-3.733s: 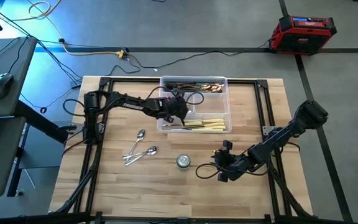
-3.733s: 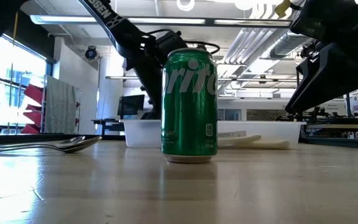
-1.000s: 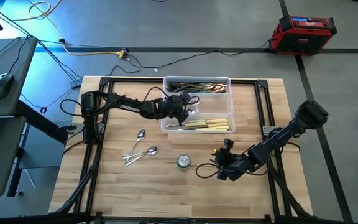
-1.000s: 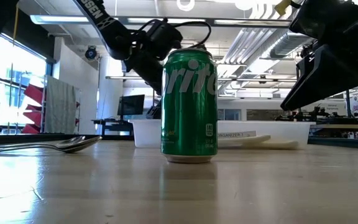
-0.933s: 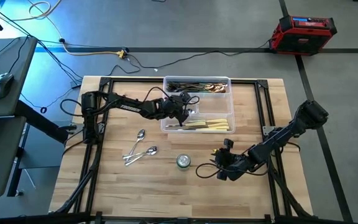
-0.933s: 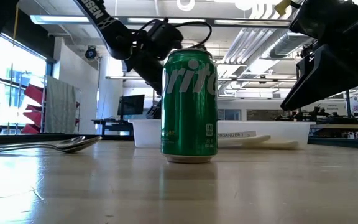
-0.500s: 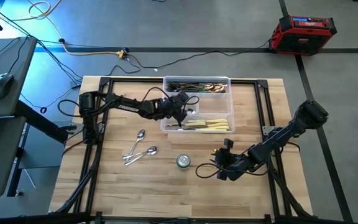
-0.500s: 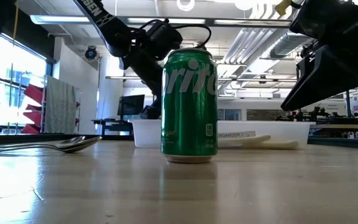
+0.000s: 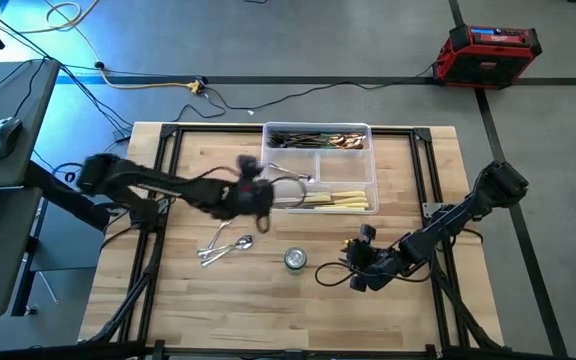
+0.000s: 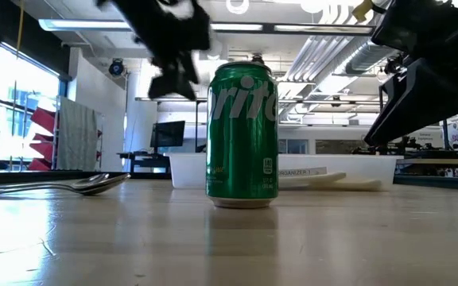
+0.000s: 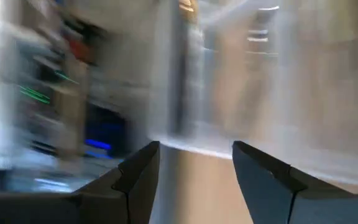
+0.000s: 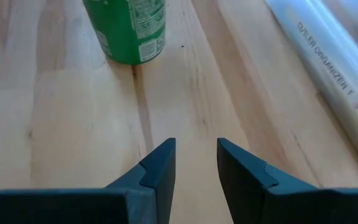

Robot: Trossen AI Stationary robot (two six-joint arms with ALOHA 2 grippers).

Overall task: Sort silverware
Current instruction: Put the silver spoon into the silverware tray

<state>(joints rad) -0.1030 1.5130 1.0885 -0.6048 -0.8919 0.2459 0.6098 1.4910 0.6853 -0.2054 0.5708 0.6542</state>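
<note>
left tool [image 9: 251,196] spread, empty, above the light wooden table [image 9: 268,300] just left of the clear plastic divided tray [image 9: 318,166] holding dark forks [image 9: 303,138] and cream-handled knives [image 9: 340,201]. shiny silver spoons [image 9: 225,246] lie loose nearby. green soda can [image 10: 242,136] stands between spoons and right tool [image 12: 194,171], parted, empty.

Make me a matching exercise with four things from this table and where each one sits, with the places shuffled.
Things:
1. spoons
2. can
3. knives
4. right gripper

Places:
A. in the tray's near compartment
B. bare wood, left of the can
C. low over the table, right of the can, fingers apart and empty
D. upright on the table, in front of the tray

Pairs: 1-B, 2-D, 3-A, 4-C
</note>
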